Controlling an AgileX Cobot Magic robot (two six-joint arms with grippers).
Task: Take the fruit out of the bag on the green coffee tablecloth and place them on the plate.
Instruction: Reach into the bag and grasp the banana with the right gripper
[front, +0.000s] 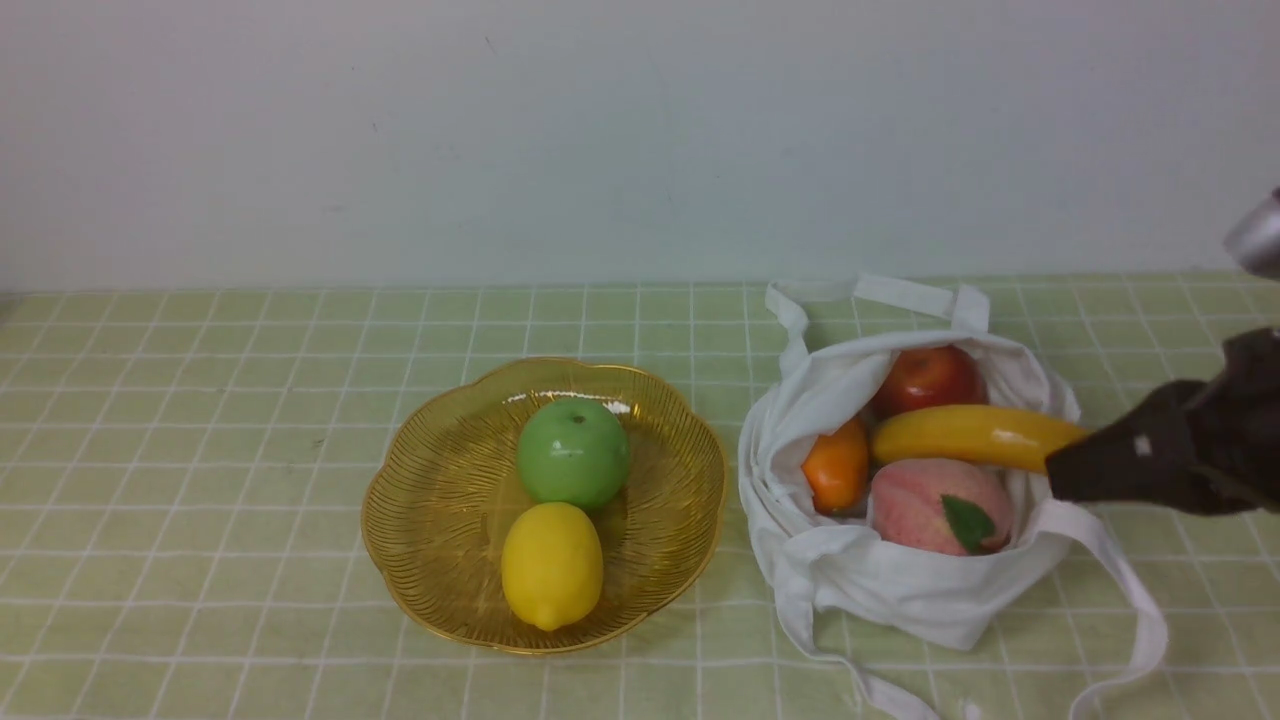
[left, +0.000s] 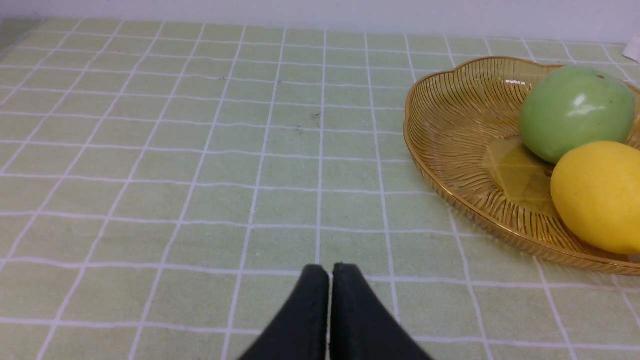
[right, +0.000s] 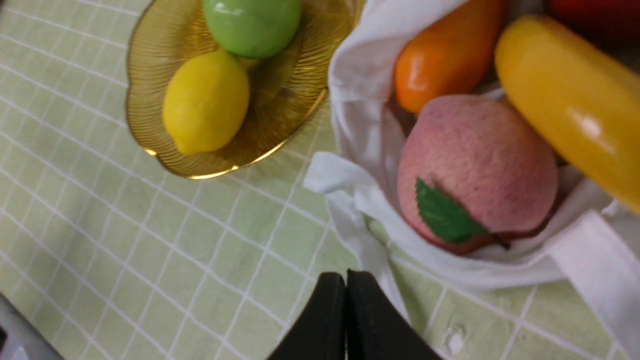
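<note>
While the white cloth bag (front: 900, 590) at right holds a long yellow banana (front: 970, 435), the right claw (right: 346, 277) is clenched, empty. So is the left claw (left: 329, 270).

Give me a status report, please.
Left gripper, right gripper shut, empty. Banana, red apple, peach, orange fruit in bag. Green apple, lemon on plate. Bag mouth open.

Six pieces of fruit on show: one banana (front: 970, 435), one red apple (front: 930, 378), one peach (front: 925, 500) and one small orange fruit (front: 838, 465) make four in the one bag (front: 880, 590). Two more, one green apple (front: 572, 452) and one lemon (front: 552, 565), sit on the single plate (front: 440, 480), all on one checked tablecloth (front: 200, 450).
</note>
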